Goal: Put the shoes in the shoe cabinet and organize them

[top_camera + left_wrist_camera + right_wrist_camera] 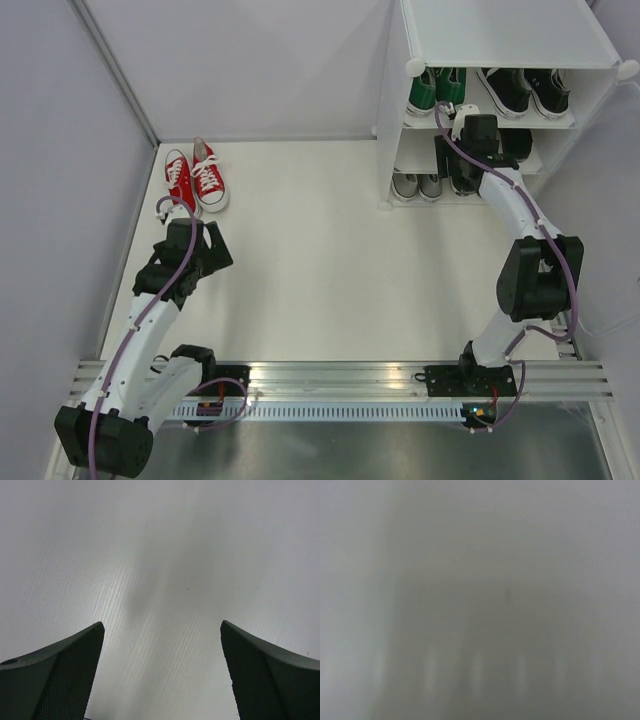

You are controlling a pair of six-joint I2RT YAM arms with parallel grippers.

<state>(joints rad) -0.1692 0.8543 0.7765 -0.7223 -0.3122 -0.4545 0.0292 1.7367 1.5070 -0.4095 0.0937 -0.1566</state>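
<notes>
At my remote station, the left gripper (161, 625) hangs with its jaws spread wide. Its two dark, finely textured fingers (60, 675) rise from the bottom corners of the view, their tips angled inward. Between and beyond them I see only a pale, faintly ribbed surface (240, 545). A soft grey shadow (145, 595) runs down its middle, and a few tiny dark specks dot it.
</notes>
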